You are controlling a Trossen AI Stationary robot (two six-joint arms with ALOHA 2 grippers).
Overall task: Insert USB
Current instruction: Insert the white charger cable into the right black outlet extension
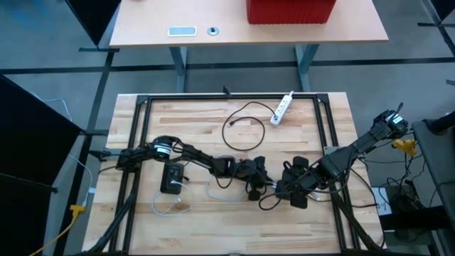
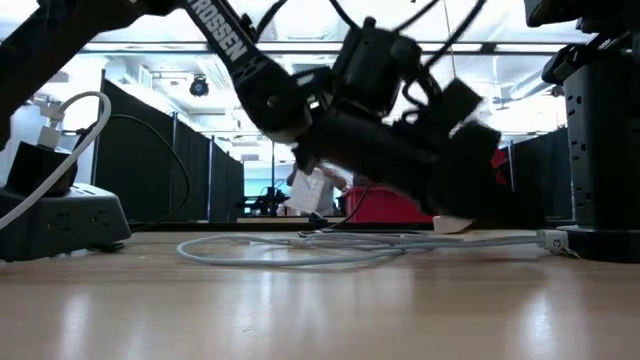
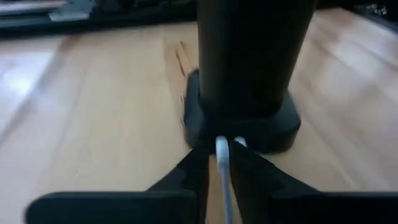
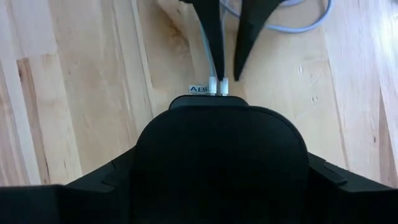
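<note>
High view: both arms meet near the mid-front of the wooden table (image 1: 206, 121). Left gripper (image 1: 257, 186) and right gripper (image 1: 279, 188) sit tip to tip, so close the dark parts merge; can't separate jaws or see the USB plug here. Black charger block (image 1: 171, 178) lies beside the left arm, a pale cable (image 1: 167, 208) looping toward the front edge. White power strip (image 1: 284, 107) w/ black cord (image 1: 244, 122) at the back, well apart from the arms. Open wood at the back-left and along the front right. Second table behind carries a red bin (image 1: 290, 10), cut off by the frame edge.

Low view: the arms fill the centre as one dark blurred mass; jaws hidden. White cable (image 2: 330, 247) trails flat on the table. A black block with a white lead stands at the left edge, partly cut off.

Left wrist view: left jaws narrow, slightly open around a thin white USB plug (image 3: 222, 149), its tip at the base of a black device (image 3: 249, 68) that blocks most of the picture. Whether the plug is seated: can't tell.

Right wrist view: right jaws spread wide around the black device (image 4: 221, 155), which hides nearly everything ahead. Beyond it the left gripper's fingers (image 4: 211, 28) point in, white plug (image 4: 217, 84) touching the device edge by a small label.
</note>
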